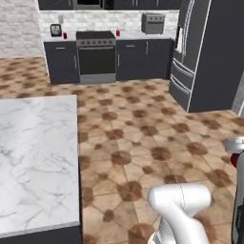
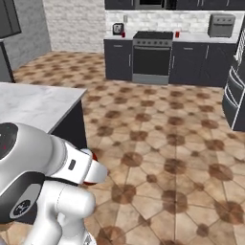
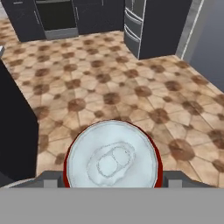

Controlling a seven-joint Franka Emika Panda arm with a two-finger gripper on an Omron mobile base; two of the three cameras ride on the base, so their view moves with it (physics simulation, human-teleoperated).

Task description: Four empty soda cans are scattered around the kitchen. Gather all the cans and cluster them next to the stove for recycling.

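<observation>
A soda can [image 3: 112, 154] sits between the fingers of the end effector [image 3: 112, 179], its silver top with pull tab facing the hand camera and red wall showing at both sides; the jaws stand partly apart, closed on the can's sides, holding it above the tiled floor [image 3: 131, 87]. Two more soda cans rest on the far desk [image 1: 138, 35], one left of the stove [image 1: 96, 56] at [image 1: 65, 35], near a small toaster [image 1: 55, 30], one just right of it at [image 1: 117, 33]. A marble island [image 1: 33, 157] lies near left. A dark refrigerator [image 1: 200, 52] stands right.
</observation>
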